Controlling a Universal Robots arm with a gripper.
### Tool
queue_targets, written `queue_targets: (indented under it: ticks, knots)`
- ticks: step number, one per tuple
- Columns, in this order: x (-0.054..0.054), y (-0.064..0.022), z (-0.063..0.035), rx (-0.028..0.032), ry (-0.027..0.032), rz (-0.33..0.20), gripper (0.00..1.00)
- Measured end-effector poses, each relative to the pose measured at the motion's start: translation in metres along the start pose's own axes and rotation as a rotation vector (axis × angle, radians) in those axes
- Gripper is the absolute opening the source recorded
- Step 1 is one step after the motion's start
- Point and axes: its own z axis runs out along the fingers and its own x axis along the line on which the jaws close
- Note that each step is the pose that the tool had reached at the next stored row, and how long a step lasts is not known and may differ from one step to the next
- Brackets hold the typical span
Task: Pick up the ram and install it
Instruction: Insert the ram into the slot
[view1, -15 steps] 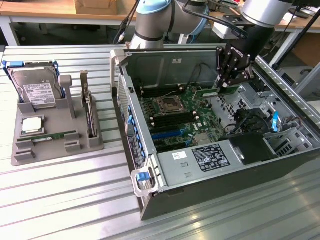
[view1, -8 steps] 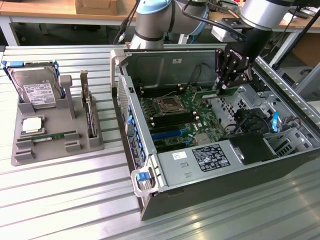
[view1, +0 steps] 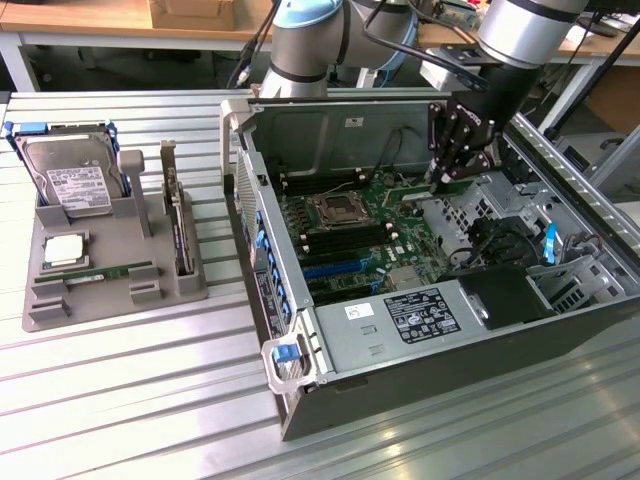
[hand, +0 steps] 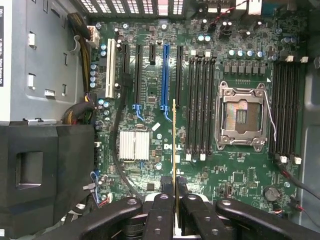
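Note:
My gripper (hand: 174, 189) is shut on the ram (hand: 174, 140), a thin green stick seen edge-on, hanging above the motherboard (hand: 150, 100). The stick hovers between the blue expansion slot (hand: 165, 75) and a bank of black memory slots (hand: 200, 105); a second bank (hand: 287, 110) lies beyond the empty processor socket (hand: 241, 116). In the exterior view the gripper (view1: 447, 182) is inside the open computer case (view1: 300, 390), over the motherboard (view1: 360, 215) near the far wall. A second ram stick (view1: 100, 272) stands on its long edge in the grey tray.
The grey tray (view1: 125, 240) at the exterior view's left holds a hard drive (view1: 70, 180), a silver processor chip (view1: 62, 250) and an upright dark expansion card (view1: 178, 225). Inside the case are a power supply (view1: 420, 315), drive cage (view1: 460, 215), cables and a black shroud (hand: 45, 170).

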Motion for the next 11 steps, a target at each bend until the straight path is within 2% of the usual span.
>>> queue_targets:
  ticks: [11]
  knots:
    - [0.000, -0.0007, 0.0136, 0.0000, -0.0001, 0.000, 0.13]
